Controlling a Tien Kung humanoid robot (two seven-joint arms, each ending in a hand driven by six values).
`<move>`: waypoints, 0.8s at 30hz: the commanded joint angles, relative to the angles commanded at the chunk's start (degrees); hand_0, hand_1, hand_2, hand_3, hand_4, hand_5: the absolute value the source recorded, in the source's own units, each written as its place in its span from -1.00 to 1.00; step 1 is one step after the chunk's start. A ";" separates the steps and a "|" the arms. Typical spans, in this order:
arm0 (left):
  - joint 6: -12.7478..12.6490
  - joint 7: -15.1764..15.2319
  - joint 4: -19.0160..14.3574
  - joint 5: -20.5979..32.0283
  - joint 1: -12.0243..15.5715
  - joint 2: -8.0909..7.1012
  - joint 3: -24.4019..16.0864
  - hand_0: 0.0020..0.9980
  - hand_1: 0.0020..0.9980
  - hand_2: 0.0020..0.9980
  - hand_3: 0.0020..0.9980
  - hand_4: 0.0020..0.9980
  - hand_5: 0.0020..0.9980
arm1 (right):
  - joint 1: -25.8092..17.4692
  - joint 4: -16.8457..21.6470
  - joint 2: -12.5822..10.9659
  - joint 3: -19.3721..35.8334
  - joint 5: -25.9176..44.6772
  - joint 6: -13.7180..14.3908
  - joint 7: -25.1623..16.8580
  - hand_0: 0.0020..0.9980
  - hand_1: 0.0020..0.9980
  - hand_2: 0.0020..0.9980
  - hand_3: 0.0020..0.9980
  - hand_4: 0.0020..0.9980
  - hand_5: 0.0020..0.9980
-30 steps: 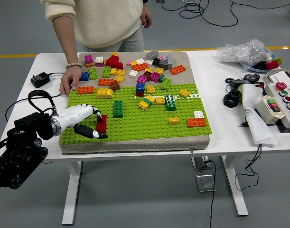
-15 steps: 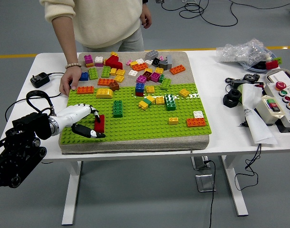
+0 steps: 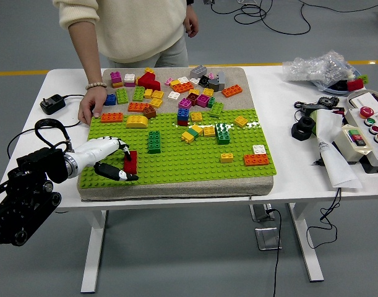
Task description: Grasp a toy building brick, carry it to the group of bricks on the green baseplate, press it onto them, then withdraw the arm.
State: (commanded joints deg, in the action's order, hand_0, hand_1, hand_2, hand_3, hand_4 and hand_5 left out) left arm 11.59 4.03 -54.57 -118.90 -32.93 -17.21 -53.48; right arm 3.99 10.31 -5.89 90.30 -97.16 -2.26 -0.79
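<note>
While my left hand (image 3: 111, 158) sits low over the green baseplate (image 3: 176, 164) near its 8 o'clock corner, I can see its fingers curled around a red brick (image 3: 131, 162), thumb below and the other fingers above, so the brick is pinched at the fingertips. The red brick stands just over the studs there; I cannot tell whether it touches the plate. At about 1 o'clock from it stands a dark green brick (image 3: 154, 141), near but apart. The main cluster of bricks (image 3: 204, 127) lies well off toward 2 o'clock, around the plate's middle, with a loose pile (image 3: 176, 90) on the tan pad (image 3: 238, 75) beyond it at 12 o'clock. A person's hand (image 3: 91, 106) rests on the pad's far-left edge, at 11 o'clock from mine, just beside an orange brick (image 3: 112, 117).
</note>
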 joint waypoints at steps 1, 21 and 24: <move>-0.03 -0.01 0.02 0.01 -0.04 0.12 0.02 1.00 1.00 0.82 0.28 1.00 0.24 | 0.00 0.00 -0.01 0.01 0.00 0.00 0.00 0.56 0.41 0.50 0.54 1.00 0.56; 0.19 -0.26 -1.58 -0.20 0.20 0.06 -0.91 1.00 1.00 0.80 0.27 0.99 0.21 | 0.13 0.00 -0.10 -0.04 0.33 0.08 0.01 0.56 0.41 0.50 0.54 1.00 0.56; 0.76 -0.53 -4.57 0.21 0.46 -0.67 -2.55 1.00 1.00 0.80 0.27 0.99 0.21 | 0.07 0.00 -0.13 -0.01 0.26 0.06 0.04 0.56 0.41 0.50 0.54 1.00 0.56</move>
State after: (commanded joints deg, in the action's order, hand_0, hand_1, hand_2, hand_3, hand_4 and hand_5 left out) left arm 12.34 3.50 -59.15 -118.69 -32.47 -17.89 -56.03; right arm 4.05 10.31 -6.02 90.29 -96.90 -2.19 -0.76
